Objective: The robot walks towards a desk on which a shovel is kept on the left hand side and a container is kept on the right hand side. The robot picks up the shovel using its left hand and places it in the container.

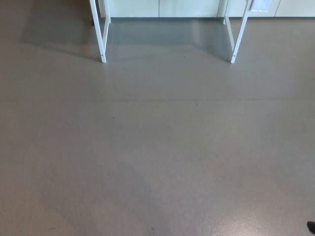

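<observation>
Neither hand is showing in the head view, so nothing can be told about their fingers. A small dark shape is peeking in at five o'clock, too cut off to identify. Grey floor is filling most of the picture. White desk legs are standing at eleven o'clock and one o'clock. The desktop, shovel and container are lying outside the view.

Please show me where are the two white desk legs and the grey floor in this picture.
left desk leg [101, 44], head view, on its lower part near the foot.
right desk leg [237, 42], head view, on its lower part above the foot.
floor [157, 147], head view, on the bare middle area.
</observation>
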